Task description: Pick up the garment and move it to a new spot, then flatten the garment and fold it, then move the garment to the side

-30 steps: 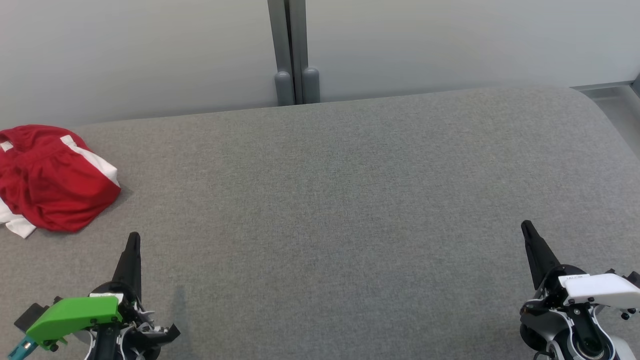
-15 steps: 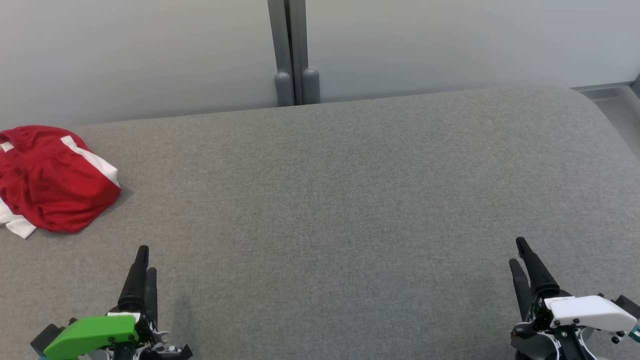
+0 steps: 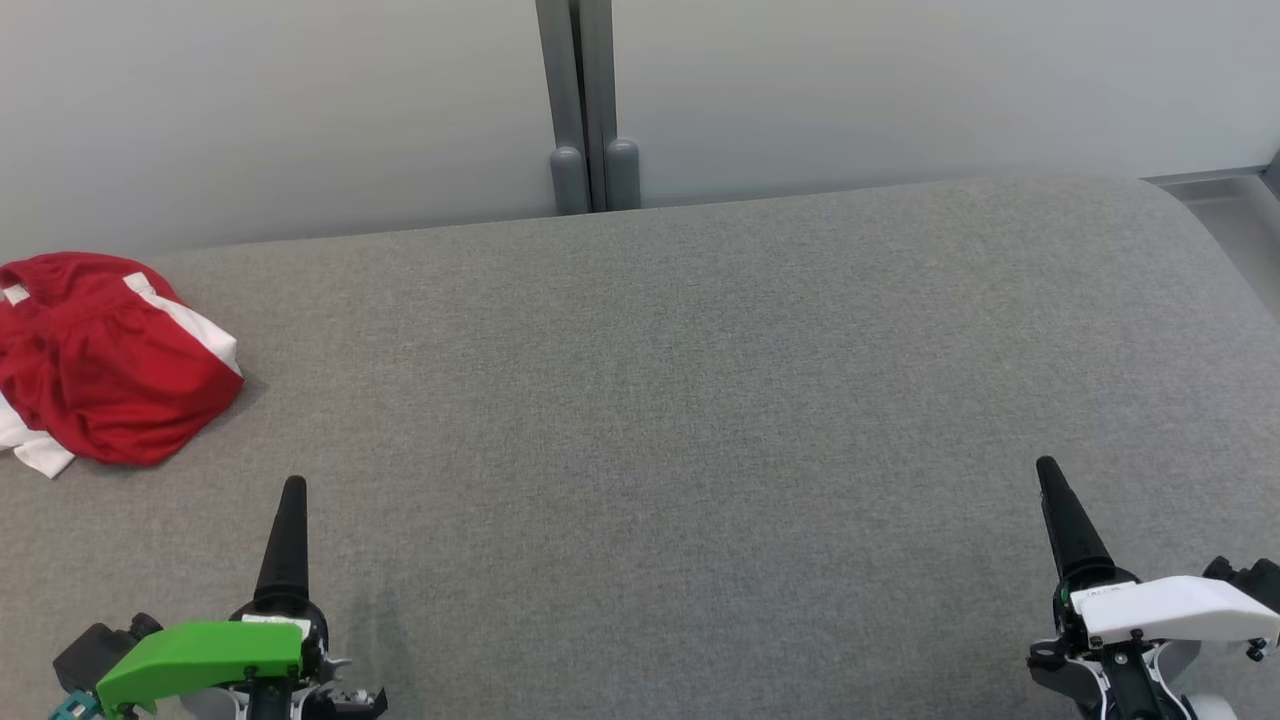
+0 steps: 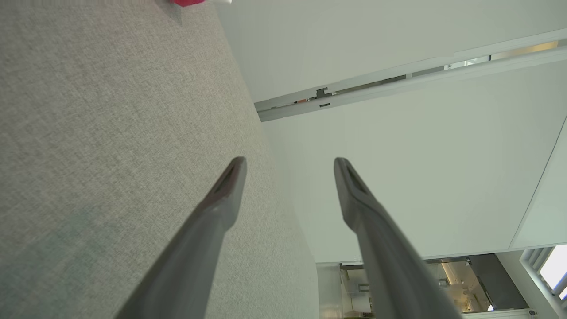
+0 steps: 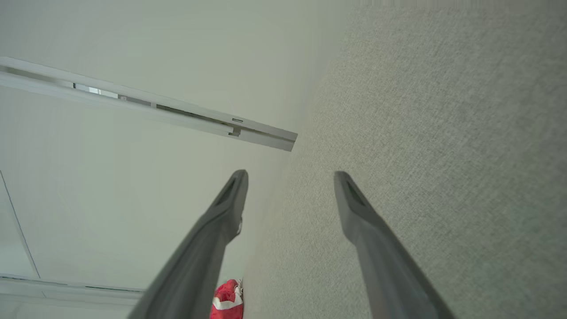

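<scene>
Lying crumpled at the far left of the gray cushion (image 3: 700, 400), the red shirt (image 3: 110, 360) shows one white sleeve rightward; its long axis is unclear. Left claw (image 4: 288, 177) and right claw (image 5: 290, 177) stand spread, empty, apart from it.

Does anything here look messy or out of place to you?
Only the red and white garment stands out. It lies crumpled in a heap at the far left of the grey fabric surface, not spread flat. The left gripper and right gripper hang open, apart from it. Nothing looks spilled or damaged.
</scene>
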Controlling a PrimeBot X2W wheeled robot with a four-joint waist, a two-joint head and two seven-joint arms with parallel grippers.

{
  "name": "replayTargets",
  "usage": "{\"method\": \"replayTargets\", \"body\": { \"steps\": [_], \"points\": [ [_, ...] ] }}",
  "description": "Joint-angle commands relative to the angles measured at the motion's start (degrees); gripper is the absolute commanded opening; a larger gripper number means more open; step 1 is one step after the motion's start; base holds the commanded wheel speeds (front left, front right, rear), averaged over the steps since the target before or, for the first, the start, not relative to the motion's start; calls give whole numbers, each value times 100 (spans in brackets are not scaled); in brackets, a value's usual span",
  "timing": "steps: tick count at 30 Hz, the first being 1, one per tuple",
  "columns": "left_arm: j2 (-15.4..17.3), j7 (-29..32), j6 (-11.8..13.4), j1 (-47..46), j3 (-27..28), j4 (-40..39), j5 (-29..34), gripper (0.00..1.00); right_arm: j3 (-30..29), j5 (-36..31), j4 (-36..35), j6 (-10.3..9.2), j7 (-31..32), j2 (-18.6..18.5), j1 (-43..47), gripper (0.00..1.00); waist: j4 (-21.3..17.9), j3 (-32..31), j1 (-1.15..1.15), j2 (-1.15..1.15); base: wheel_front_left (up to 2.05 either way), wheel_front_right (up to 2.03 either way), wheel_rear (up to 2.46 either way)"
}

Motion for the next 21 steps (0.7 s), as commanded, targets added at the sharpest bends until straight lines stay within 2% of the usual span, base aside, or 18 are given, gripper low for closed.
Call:
{"method": "replayTargets", "body": {
  "steps": [1,21],
  "points": [
    [33,-64,22,-50,-38,-161,268,100,-10,-309,-169,1,-61,-51,-57,100,1,-1,0,0,0,0,0],
    [49,-483,352,144,-446,-566,2405,100,166,-2663,-658,2,-483,-67,107,100,9,-29,0,0,0,0,0]
  ]
}}
